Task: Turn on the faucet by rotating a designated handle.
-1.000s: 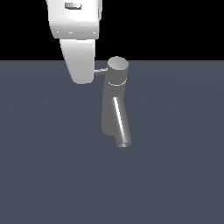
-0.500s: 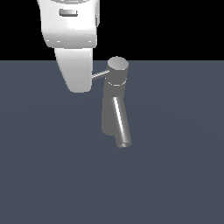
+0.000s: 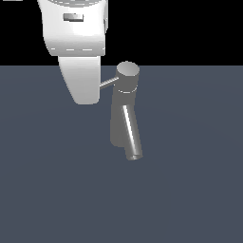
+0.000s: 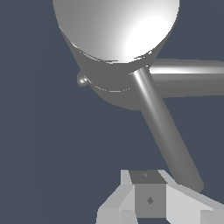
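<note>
faucet (image 3: 124, 114): brushed grey metal, round flat cap, slanted tube spout | handle (image 3: 108, 83): thin smooth rod, far end hidden behind glossy white arm (image 3: 78, 52) | gripper (image 4: 151, 199): blocky pale fingers, grip state cannot be told

1. The faucet (image 3: 124, 111) is grey metal, upright, with a round flat cap and a spout slanting down toward 5 o'clock.
2. The handle (image 3: 108, 83), a thin rod, sticks out of the cap toward 8 o'clock.
</note>
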Action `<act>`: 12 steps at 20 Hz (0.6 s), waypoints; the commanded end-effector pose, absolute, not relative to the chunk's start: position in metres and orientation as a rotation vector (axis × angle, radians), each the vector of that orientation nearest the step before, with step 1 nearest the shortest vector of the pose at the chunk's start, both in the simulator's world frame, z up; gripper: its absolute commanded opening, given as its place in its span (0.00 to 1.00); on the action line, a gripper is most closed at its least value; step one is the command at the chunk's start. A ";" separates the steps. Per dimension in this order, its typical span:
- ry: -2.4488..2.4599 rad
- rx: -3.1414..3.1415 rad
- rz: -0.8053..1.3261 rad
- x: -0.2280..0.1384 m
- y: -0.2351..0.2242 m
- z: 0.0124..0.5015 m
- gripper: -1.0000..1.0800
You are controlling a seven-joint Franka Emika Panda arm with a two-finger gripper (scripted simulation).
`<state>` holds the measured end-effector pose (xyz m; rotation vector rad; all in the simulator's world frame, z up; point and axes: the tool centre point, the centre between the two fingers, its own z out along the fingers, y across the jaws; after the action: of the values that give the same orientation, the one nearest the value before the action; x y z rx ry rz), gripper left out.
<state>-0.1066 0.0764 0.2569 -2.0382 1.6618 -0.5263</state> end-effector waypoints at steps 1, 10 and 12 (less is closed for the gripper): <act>1.679 -2.030 -0.527 -0.110 0.068 0.253 0.00; 1.682 -2.030 -0.527 -0.117 0.058 0.247 0.00; 1.683 -2.029 -0.526 -0.118 0.056 0.246 0.00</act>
<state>-0.1165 0.0681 0.2493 -2.0459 1.6529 -0.5228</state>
